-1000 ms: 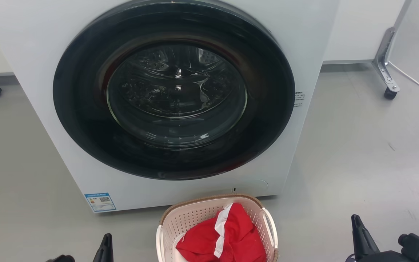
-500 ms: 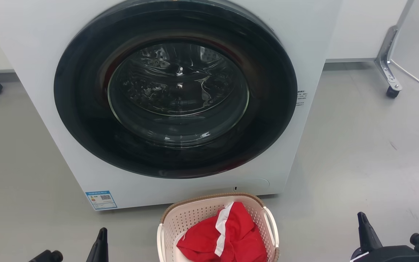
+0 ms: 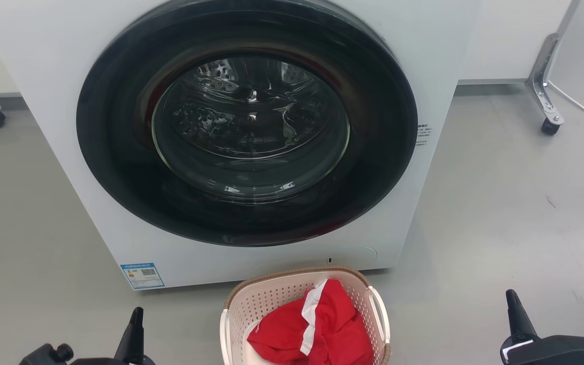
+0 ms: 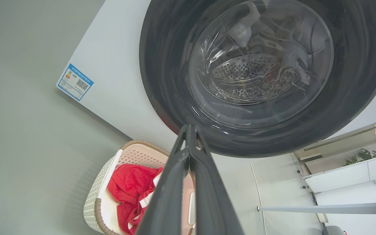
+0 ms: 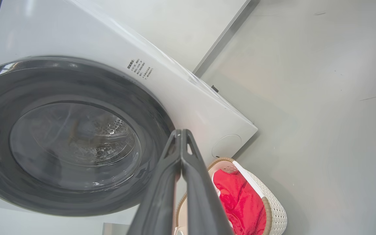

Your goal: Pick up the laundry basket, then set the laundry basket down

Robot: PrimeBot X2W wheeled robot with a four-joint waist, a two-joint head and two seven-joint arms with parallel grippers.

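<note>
The laundry basket (image 3: 266, 304) stands on the smooth grey floor (image 3: 500, 203) between the left gripper (image 3: 137, 314) and the right gripper (image 3: 512, 299), apart from both. Both pincers are clenched, grasping nothing. This layout fits either the stage before lifting or the stage after set-down.

Basket: cream perforated plastic, brown woven-look rim, white handles, with a crumpled red garment (image 3: 322, 324) inside.

Beyond the fingertips: a glossy white washing machine (image 3: 94, 213) with a round dark glass door (image 3: 246, 126).

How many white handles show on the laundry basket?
2. One handle is on the left side of the laundry basket, the other handle on its right side. The basket's near end is cut off, so another could be hidden.
</note>
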